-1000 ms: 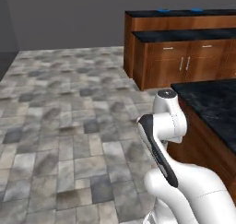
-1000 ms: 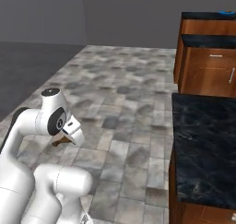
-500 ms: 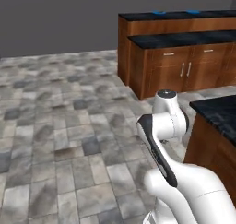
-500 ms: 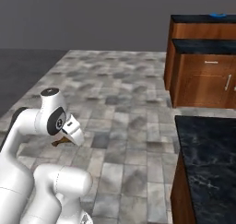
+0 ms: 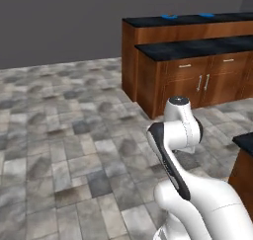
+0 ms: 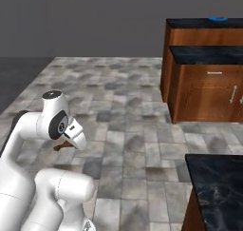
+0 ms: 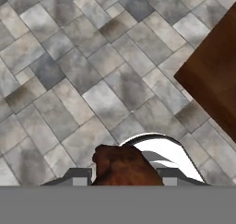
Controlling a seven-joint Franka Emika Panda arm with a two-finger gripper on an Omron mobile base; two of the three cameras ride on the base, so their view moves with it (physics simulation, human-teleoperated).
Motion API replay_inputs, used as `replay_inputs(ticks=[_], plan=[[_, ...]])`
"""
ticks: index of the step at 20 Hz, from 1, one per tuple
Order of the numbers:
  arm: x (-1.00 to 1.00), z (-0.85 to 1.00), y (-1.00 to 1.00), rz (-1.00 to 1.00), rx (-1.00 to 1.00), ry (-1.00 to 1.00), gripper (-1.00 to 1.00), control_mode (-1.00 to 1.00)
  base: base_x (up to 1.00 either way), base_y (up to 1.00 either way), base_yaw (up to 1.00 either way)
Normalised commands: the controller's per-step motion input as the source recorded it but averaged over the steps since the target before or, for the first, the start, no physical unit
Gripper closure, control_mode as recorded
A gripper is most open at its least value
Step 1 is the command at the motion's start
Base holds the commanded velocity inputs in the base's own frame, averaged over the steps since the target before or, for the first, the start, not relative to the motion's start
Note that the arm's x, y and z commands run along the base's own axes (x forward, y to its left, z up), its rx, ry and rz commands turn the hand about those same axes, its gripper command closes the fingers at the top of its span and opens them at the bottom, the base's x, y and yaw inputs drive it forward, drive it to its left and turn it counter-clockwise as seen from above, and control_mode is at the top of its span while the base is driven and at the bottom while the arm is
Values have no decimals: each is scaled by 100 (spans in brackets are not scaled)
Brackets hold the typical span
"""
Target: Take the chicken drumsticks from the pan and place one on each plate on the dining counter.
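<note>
- On your far counter (image 5: 197,21) the two plates (image 5: 169,17) sit well apart along the black top, and you can see nothing lying on either one; they are too small to make out more.
- From the right base view you get one plate (image 6: 218,19) at the counter's near end.
- Your gripper (image 7: 125,174) is closed part way on a drumstick (image 7: 124,167): in the hand view the brown meat sits between the finger tips at the bottom edge, over grey floor tiles (image 7: 92,80).
- The right base view shows you that drumstick (image 6: 63,145) as a brown stub under the hand, held low beside the arm.
- Between you and the counter stand lower cabinets (image 5: 197,78) with metal handles and a dark top.
- Another dark-topped unit (image 6: 218,187) stands close on your right; its wood side (image 7: 216,80) crosses the hand view's upper right.
</note>
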Motion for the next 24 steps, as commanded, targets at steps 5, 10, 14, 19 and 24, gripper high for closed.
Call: replay_inputs(ticks=[5, 10, 14, 19, 24], plan=[[0, 0, 0, 0, 0, 0, 100, 100, 100, 41, -16], [0, 0, 0, 0, 0, 0, 100, 100, 100, 42, -15], [0, 0, 0, 0, 0, 0, 100, 100, 100, 42, -15], [0, 0, 0, 0, 0, 0, 100, 100, 100, 42, -15], [0, 0, 0, 0, 0, 0, 100, 100, 100, 42, -15]])
